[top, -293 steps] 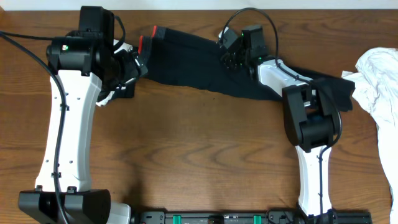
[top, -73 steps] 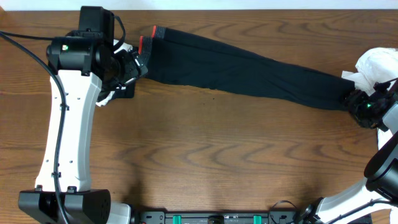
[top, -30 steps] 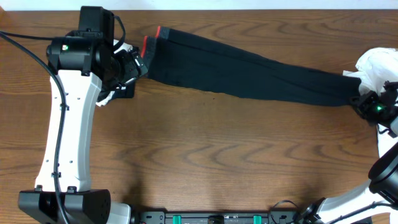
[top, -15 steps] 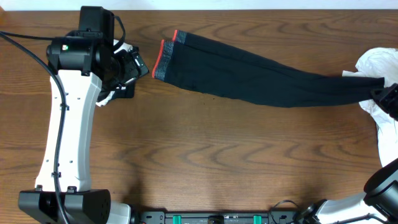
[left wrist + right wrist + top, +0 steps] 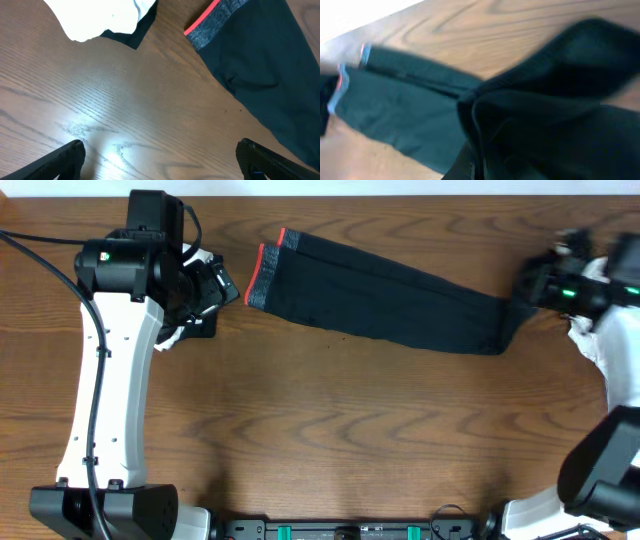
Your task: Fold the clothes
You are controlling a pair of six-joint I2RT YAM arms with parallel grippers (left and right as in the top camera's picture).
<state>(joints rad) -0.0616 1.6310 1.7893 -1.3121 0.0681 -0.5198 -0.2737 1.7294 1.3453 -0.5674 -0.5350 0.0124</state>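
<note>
A long black garment [image 5: 380, 280] lies across the far side of the table, its grey, red-trimmed end [image 5: 268, 265] pointing left. My right gripper [image 5: 535, 285] is shut on the garment's right end and holds it raised above the table, so the cloth bends upward there. In the right wrist view the held black fold [image 5: 560, 115] fills the frame around the gripper [image 5: 475, 167], with the flat part [image 5: 410, 110] beyond. My left gripper [image 5: 222, 288] stands open over bare wood, apart from the red-trimmed end [image 5: 215, 22]; its fingertips [image 5: 60, 162] hold nothing.
A heap of white clothes [image 5: 610, 330] lies at the table's right edge. A white cloth [image 5: 100, 15] over a dark piece sits under the left arm [image 5: 170, 335]. Wood table [image 5: 330, 430] spreads toward the front.
The garment slid right, away from the left gripper. The right gripper lifted its right end and carried it back leftward. The left arm stayed still and open.
</note>
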